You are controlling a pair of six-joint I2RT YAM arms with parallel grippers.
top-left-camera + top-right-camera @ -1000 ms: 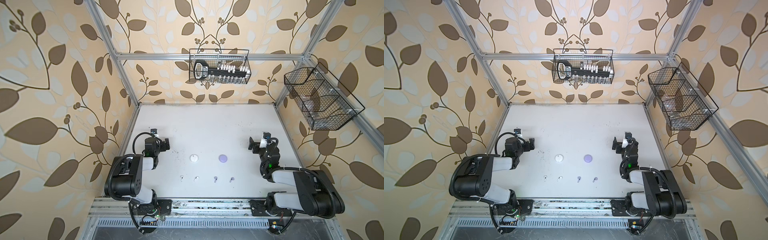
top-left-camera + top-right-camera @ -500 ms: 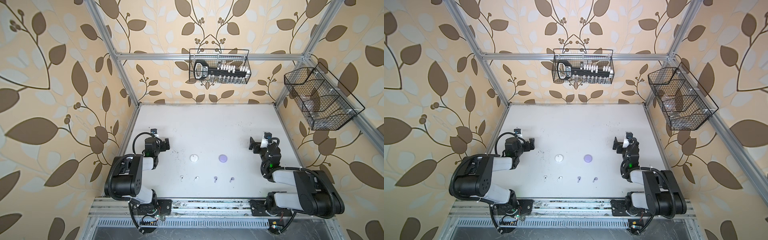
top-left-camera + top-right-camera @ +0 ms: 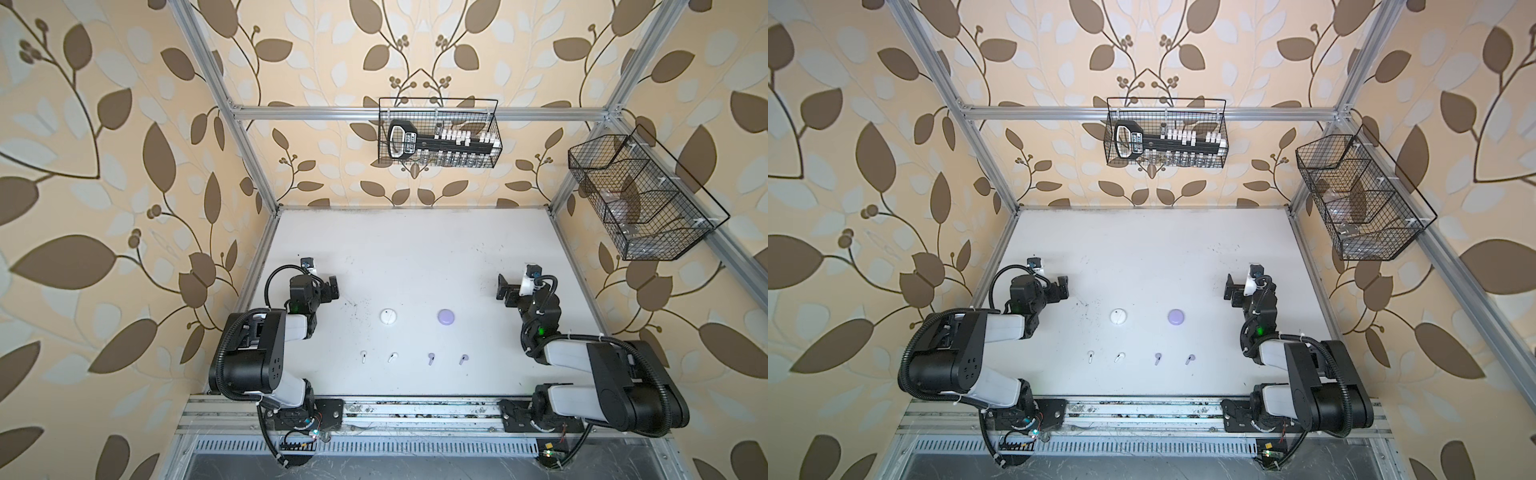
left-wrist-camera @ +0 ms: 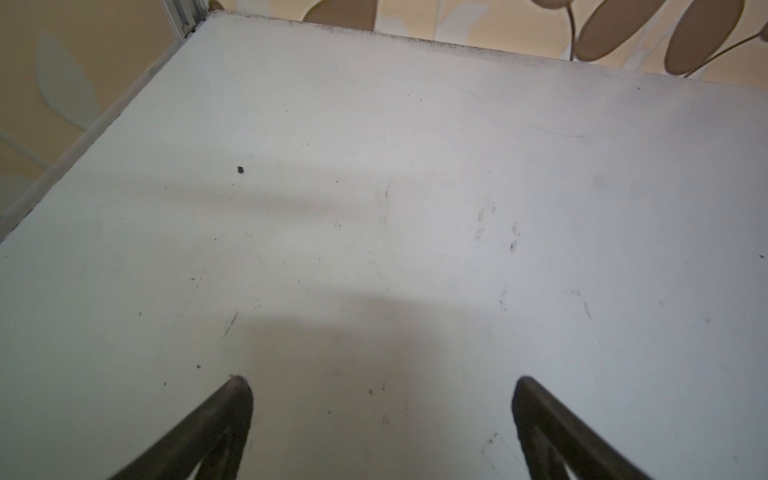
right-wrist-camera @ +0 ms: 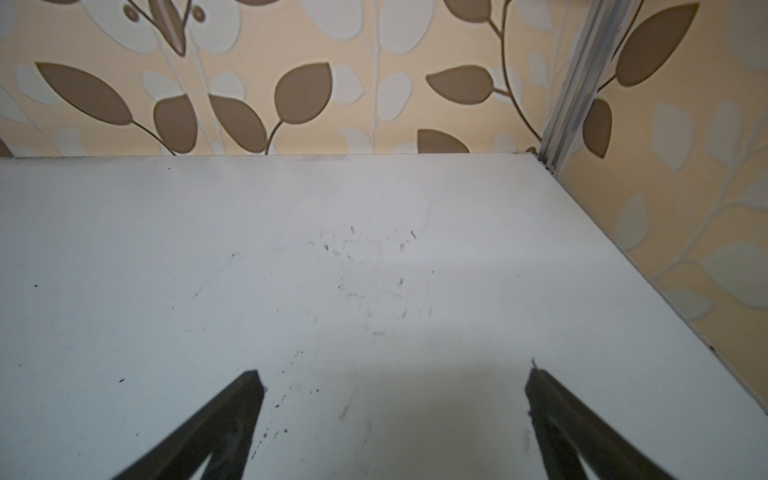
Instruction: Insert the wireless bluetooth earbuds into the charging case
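Both top views show a white round charging case (image 3: 388, 316) (image 3: 1118, 316) and a lavender one (image 3: 446, 316) (image 3: 1175, 316) lying mid-table, lids down. Nearer the front lies a row of earbuds: two white (image 3: 364, 356) (image 3: 392, 356) and two lavender (image 3: 431, 358) (image 3: 463, 358). My left gripper (image 3: 329, 287) (image 4: 380, 386) hovers open well left of the white case. My right gripper (image 3: 504, 289) (image 5: 395, 382) is open, well right of the lavender case. Both wrist views show only bare table between the fingers.
A wire basket (image 3: 438, 139) with a black tool rack hangs on the back wall. Another wire basket (image 3: 640, 199) hangs on the right wall. The white table (image 3: 415, 249) is bounded by aluminium posts and a front rail (image 3: 415, 409).
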